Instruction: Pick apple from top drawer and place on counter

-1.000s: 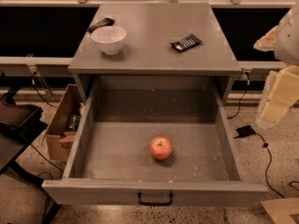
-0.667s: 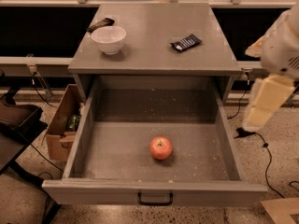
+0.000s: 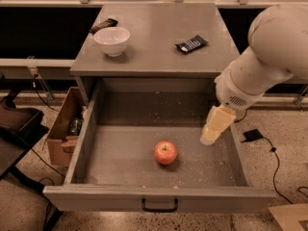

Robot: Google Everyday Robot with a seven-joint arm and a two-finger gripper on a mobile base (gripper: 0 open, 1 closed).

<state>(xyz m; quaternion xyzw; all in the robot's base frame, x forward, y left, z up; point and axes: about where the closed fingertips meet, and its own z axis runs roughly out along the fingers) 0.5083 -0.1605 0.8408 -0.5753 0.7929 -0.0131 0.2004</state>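
A small red-orange apple (image 3: 165, 152) sits upright on the speckled floor of the pulled-out grey top drawer (image 3: 120, 150), a little forward of its middle. The flat grey counter (image 3: 154, 42) lies above. The gripper (image 3: 212, 133) hangs over the drawer's right side, apart from the apple.

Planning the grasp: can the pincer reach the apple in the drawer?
Probably yes: the pincer hangs over the open top drawer, right of the apple; nothing lies between.
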